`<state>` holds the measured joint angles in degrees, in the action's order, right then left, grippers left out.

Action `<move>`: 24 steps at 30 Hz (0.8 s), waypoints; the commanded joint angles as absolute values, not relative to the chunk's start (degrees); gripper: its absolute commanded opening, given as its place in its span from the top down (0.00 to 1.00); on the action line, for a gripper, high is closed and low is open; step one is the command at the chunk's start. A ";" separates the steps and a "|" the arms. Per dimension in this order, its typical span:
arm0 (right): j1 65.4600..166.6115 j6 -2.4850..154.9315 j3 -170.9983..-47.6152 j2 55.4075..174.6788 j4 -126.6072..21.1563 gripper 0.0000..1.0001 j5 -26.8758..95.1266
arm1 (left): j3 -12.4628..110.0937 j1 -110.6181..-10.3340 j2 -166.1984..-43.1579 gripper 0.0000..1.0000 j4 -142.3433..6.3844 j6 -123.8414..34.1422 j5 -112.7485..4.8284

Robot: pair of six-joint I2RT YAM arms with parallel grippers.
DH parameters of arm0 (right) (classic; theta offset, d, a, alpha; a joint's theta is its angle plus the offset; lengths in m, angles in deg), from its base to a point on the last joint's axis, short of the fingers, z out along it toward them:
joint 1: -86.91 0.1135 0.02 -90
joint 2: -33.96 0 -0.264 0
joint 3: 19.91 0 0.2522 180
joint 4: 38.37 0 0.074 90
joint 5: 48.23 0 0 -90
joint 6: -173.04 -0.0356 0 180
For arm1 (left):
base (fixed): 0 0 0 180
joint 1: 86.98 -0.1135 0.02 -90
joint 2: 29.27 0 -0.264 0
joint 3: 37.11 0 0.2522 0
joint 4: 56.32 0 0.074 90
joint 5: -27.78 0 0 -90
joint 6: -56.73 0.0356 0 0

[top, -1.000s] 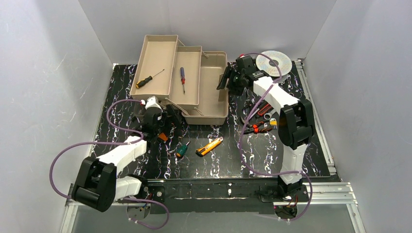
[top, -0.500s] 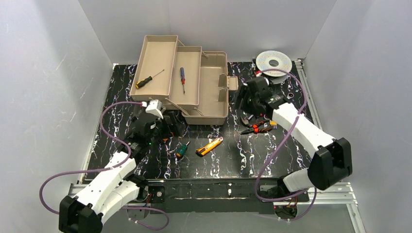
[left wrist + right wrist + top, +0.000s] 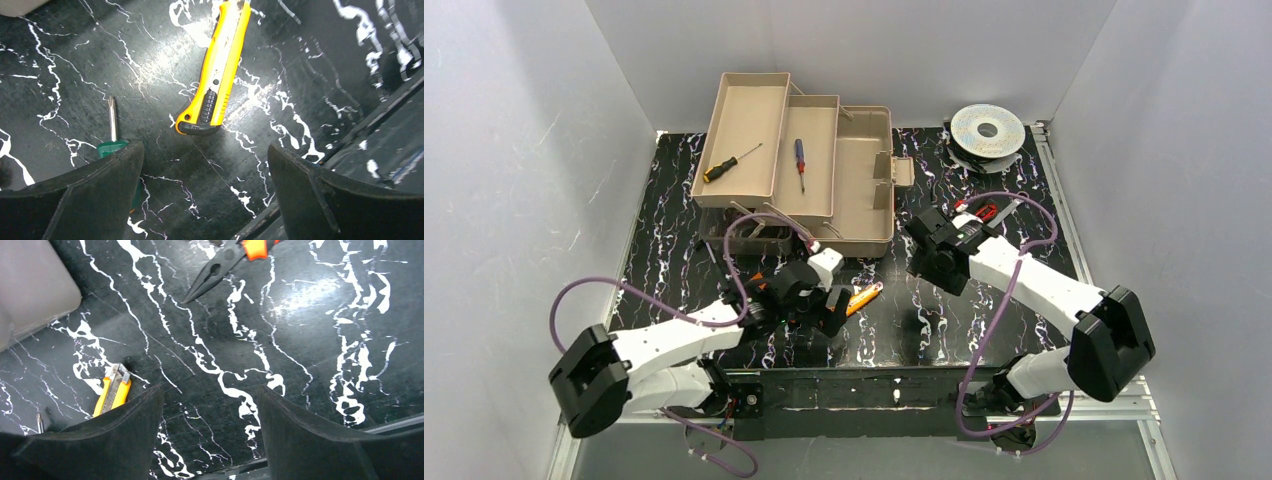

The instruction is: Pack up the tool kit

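Left gripper (image 3: 204,152) swung from beige plastic toolbox (image 3: 860,190) to yellow plastic knife (image 3: 217,70) at 12 o'clock, jaws apart; right gripper (image 3: 209,392) jaws apart, empty. Knife likely next.

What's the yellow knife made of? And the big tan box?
The yellow knife looks like glossy plastic, with a black ribbed end and a grey, metal-looking strip along it. The tan box is probably matte moulded plastic, judging by its even colour and rounded corners.
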<state>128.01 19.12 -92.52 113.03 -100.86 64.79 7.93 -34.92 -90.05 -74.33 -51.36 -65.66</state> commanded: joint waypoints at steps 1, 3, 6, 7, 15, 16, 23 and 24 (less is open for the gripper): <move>127.74 15.62 -92.12 108.30 -103.81 0.25 71.24 | 13.48 -32.65 -97.73 0.07 -79.08 -45.63 -69.00; 127.78 16.19 -91.64 106.52 -103.59 0.25 72.15 | 15.10 -32.05 -101.50 0.08 -79.88 -45.26 -68.43; 127.78 18.00 -89.76 103.28 -101.23 0.26 72.93 | 16.18 -31.45 -105.45 0.09 -78.67 -45.14 -66.80; 127.78 18.12 -88.97 102.15 -100.66 0.26 73.19 | 16.07 -31.43 -106.45 0.10 -77.53 -45.14 -66.03; 127.69 22.11 -84.27 93.72 -94.24 0.26 73.42 | 19.13 -31.43 -115.68 0.24 -77.37 -45.55 -62.60; 127.69 22.59 -83.69 92.85 -93.57 0.26 73.64 | 19.23 -31.43 -116.55 0.31 -77.19 -45.64 -61.37; 126.72 24.02 -81.90 89.74 -92.99 0.27 75.34 | 18.28 -30.91 -112.31 0.90 -75.82 -45.88 -52.98; 126.50 24.18 -81.65 89.36 -92.92 0.27 75.51 | 18.17 -30.76 -110.11 0.93 -75.82 -45.84 -51.05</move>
<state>127.38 22.90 -82.53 91.19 -94.81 72.36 19.28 -31.62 -115.62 -73.83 -46.11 -59.54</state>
